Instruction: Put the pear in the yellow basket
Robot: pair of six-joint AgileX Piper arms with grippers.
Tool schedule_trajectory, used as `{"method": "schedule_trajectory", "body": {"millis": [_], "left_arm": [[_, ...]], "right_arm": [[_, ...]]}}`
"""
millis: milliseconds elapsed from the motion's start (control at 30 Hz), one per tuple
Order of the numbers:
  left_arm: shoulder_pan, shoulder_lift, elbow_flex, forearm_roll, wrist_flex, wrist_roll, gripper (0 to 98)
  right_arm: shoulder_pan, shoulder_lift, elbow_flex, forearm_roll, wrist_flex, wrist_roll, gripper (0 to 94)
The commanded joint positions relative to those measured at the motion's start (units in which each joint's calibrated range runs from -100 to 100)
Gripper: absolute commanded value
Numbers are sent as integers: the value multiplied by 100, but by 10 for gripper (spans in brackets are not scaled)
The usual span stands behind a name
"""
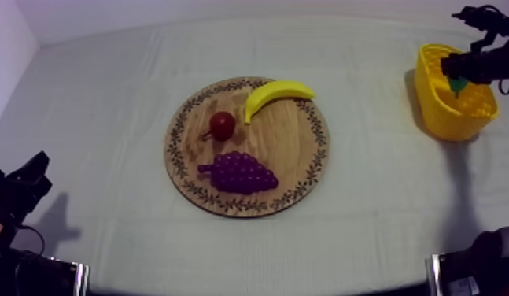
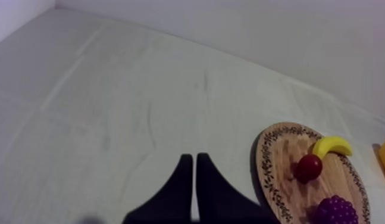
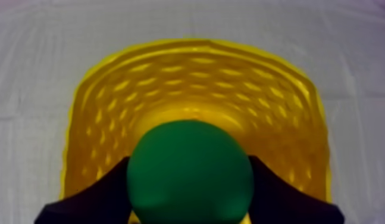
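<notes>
A: Top view first. Where is the pear?

B: The pear point(image 1: 459, 85) is in the right gripper point(image 1: 466, 76), which is closed round it directly above the yellow basket point(image 1: 444, 120). The wooden board point(image 1: 287, 149), well off to that gripper's side, carries a banana point(image 1: 277, 93), a small red fruit point(image 1: 222, 124) and a bunch of grapes point(image 1: 240, 173). The left gripper point(image 1: 25, 186) sits low at its own side, well away from the board.

A: And the left wrist view?

B: The left gripper's fingers point(image 2: 184, 193) lie together as a narrow wedge with nothing between them. The board's rim point(image 2: 267, 156) is ahead of them and off to one side.

A: The right wrist view?

B: Its fingers point(image 3: 99, 196) press on opposite flanks of the pear point(image 3: 190, 173), across the widest part of its body. The basket's woven wall point(image 3: 200, 71) opens just beyond and beneath.

A: How would you expect it to handle?

B: As a toy it is probably light and stiff. The skin looks smooth and rounded, so I would guess it is slippery. The belly hold seems the sound one, because the curve centres it between the pads.

A: Any writing?

B: I can read no brand, label or lettering anywhere.
</notes>
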Motion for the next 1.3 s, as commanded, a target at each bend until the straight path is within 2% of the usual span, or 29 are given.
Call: {"method": "schedule_trajectory", "body": {"millis": [0,300,1000,1167,1267], "left_arm": [[2,0,2,-1,1,0,1],[2,0,2,-1,1,0,1],[2,0,2,-1,1,-3,1],[2,0,2,-1,1,-5,1],[2,0,2,-1,1,-5,1]], "right_arm": [[5,32,42,-1,-54,13,378],[57,143,130,-5,-194,61,415],[116,9,362,-6,-816,235,634],[98,-74,458,-81,-903,324,635],[70,-201,473,-161,-943,388,575]]}}
